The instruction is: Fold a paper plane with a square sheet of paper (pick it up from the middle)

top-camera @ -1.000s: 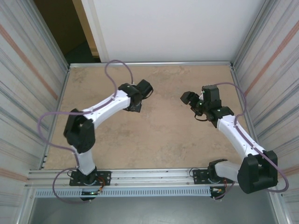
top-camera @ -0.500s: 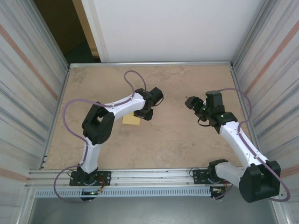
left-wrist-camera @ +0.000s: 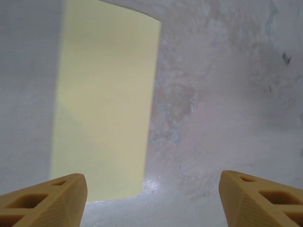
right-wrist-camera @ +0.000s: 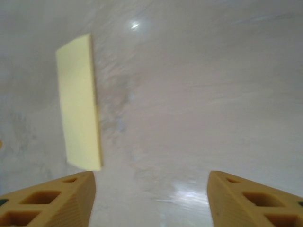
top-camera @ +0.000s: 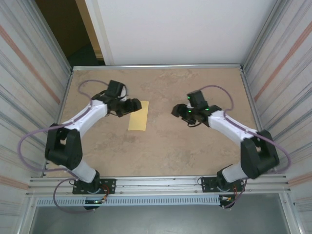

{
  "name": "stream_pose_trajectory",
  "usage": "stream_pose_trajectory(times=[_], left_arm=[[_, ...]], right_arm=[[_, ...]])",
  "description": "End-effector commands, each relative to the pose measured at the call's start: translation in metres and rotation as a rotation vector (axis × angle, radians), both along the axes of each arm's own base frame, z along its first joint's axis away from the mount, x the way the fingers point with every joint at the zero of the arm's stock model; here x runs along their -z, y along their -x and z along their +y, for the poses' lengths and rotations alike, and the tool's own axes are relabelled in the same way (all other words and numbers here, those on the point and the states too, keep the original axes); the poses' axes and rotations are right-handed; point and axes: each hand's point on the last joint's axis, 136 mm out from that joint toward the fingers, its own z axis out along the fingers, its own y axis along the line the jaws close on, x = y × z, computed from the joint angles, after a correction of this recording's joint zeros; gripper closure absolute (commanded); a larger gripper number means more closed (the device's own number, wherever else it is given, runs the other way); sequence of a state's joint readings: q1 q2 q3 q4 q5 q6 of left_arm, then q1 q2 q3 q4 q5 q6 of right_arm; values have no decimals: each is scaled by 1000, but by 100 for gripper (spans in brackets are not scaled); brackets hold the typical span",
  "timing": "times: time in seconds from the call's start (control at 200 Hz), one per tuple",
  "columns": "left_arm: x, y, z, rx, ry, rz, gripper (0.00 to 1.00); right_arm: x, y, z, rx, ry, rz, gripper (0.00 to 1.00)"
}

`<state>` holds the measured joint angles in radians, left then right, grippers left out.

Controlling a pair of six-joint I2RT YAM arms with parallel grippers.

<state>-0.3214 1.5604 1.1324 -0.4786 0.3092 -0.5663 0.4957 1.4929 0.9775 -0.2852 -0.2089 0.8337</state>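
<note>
The sheet of paper [top-camera: 138, 117] lies flat on the table [top-camera: 165, 151]. The left gripper [top-camera: 135, 106] hovers at its far end, jaws apart. The right gripper [top-camera: 176, 111] is well to the sheet's right, jaws apart.

- The sheet of paper [left-wrist-camera: 104, 104]: thin pale-yellow paper, matt, smooth, unmarked
- The counter [right-wrist-camera: 199, 94]: smooth, mottled beige, stone-like, with a slight sheen and small glints in the right wrist view
- The jaws of the left gripper [left-wrist-camera: 154, 194] and the right gripper [right-wrist-camera: 151, 189]: ochre plastic, matt, finely ridged, with moulded hollows
- The arms [top-camera: 87, 117]: smooth white plastic shells, black matt joints
- The side walls [top-camera: 29, 97]: matt, pale panels with grey and pinkish stripes
</note>
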Motion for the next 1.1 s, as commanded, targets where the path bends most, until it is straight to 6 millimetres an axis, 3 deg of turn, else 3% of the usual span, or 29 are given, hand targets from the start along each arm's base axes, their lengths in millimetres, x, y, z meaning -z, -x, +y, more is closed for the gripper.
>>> stream_pose_trajectory(times=[0.0,0.105,0.225,0.356,0.511,0.692,0.787,0.902,1.092], left_arm=[[0,10,24,-89,99,8,18],[4,21,53,-166,108,-13,3],[4,35,68,-188,113,-35,1],[8,43,70,-167,119,-26,1],[9,43,65,-145,145,-21,1],[11,38,60,-142,182,-10,1],[12,35,57,-141,203,1,1],[15,34,52,-137,233,16,2],[19,37,34,-93,275,46,1]], right_arm=[[-6,-11,64,-141,-73,-23,47],[4,-19,114,-225,-114,0,54],[18,-30,151,-284,-161,50,61],[34,-38,177,-315,-204,99,62],[61,-44,190,-321,-184,146,62],[89,-43,186,-313,-147,204,59],[100,-38,174,-304,-119,223,59],[113,-27,146,-296,-86,255,59],[116,3,86,-376,-36,256,60]])
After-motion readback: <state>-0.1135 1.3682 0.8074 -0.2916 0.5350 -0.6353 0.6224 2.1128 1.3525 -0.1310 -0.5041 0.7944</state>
